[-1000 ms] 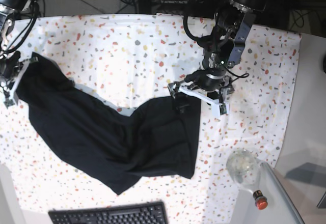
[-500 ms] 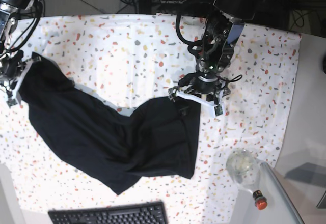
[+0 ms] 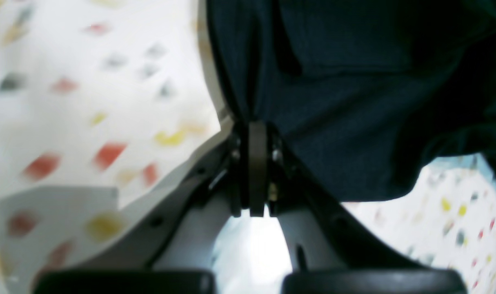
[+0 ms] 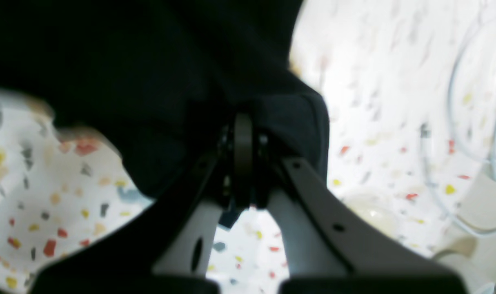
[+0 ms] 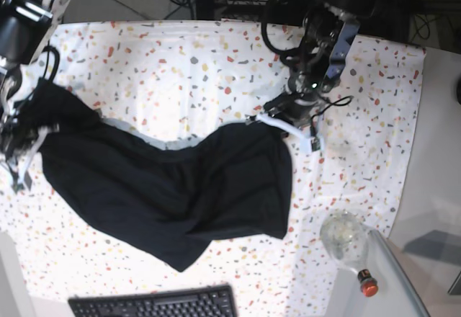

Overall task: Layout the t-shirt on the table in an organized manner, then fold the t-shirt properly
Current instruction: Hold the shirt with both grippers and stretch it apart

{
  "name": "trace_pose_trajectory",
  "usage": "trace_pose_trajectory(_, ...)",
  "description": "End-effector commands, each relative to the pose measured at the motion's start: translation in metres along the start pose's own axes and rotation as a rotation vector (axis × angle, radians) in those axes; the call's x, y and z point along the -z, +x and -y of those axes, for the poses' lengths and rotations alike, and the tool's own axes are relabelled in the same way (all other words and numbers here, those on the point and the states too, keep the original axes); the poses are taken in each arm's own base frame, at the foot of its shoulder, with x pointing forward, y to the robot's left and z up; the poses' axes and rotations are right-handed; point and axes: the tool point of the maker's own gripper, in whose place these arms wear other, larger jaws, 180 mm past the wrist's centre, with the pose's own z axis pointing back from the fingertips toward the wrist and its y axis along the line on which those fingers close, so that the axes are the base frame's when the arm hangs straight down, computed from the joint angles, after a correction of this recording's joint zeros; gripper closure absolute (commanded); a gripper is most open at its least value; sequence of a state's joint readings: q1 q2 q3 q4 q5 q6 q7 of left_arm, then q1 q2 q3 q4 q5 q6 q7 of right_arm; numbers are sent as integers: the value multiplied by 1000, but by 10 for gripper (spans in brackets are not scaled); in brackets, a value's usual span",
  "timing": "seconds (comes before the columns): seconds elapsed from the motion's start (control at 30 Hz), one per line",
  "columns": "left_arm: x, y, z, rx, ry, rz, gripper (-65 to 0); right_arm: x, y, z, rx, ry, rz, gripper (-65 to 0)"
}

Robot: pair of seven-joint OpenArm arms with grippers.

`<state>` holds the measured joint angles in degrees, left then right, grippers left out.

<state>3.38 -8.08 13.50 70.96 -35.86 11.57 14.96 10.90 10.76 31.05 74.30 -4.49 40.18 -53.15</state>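
The black t-shirt (image 5: 166,187) lies crumpled in a long diagonal band across the speckled table (image 5: 180,65). My left gripper (image 5: 277,124) is at the garment's upper right corner, shut on the fabric. In the left wrist view the left gripper (image 3: 251,126) has its jaws pressed together on the edge of the t-shirt (image 3: 354,94). My right gripper (image 5: 29,140) is at the shirt's far left end. In the right wrist view the right gripper (image 4: 243,120) is shut on a fold of the t-shirt (image 4: 129,61).
A black keyboard (image 5: 155,304) lies at the front edge. A clear glass bottle (image 5: 344,236) and a red-capped item (image 5: 368,286) sit at the front right, by the grey side surface (image 5: 439,187). Cables hang behind the table.
The left gripper has gone from open to shut on the shirt's upper right corner. The right arm has shifted down with the shirt's left end.
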Motion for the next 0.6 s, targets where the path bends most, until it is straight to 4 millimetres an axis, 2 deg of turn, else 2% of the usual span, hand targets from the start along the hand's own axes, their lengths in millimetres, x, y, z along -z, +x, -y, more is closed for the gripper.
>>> trace_pose_trajectory(0.0, -4, 17, 6, 14, -25, 51, 0, -5, 14, 18, 8, -29, 21, -83)
trace_pose_trajectory(0.1, -10, 25, 3, 30, -29, 69, 0, -13, 24, 31, 14, -54, 41, -338)
trace_pose_trajectory(0.17, -11, 20, -1, 33, -22, 59, 0, -23, 19, 36, -3, -93, 55, -420)
trace_pose_trajectory(0.23, -12, 17, -4, 38, -17, 53, 0, -42, 4, 37, -31, -152, 75, -428)
trace_pose_trajectory(0.27, -12, 16, -5, 40, -15, 52, 0, -47, -5, 31, -26, -162, 81, -422)
trace_pose_trajectory(0.37, -14, 14, -13, 52, -4, 46, 0, -54, -34, 16, 74, -163, 91, -384)
trace_pose_trajectory(0.5, -16, 17, -17, 62, 1, 49, 0, -36, -78, 2, 256, -105, 34, -357)
trace_pose_trajectory(0.57, -16, 18, -24, 73, 12, 47, 0, -23, -80, -7, 287, -54, 22, -357)
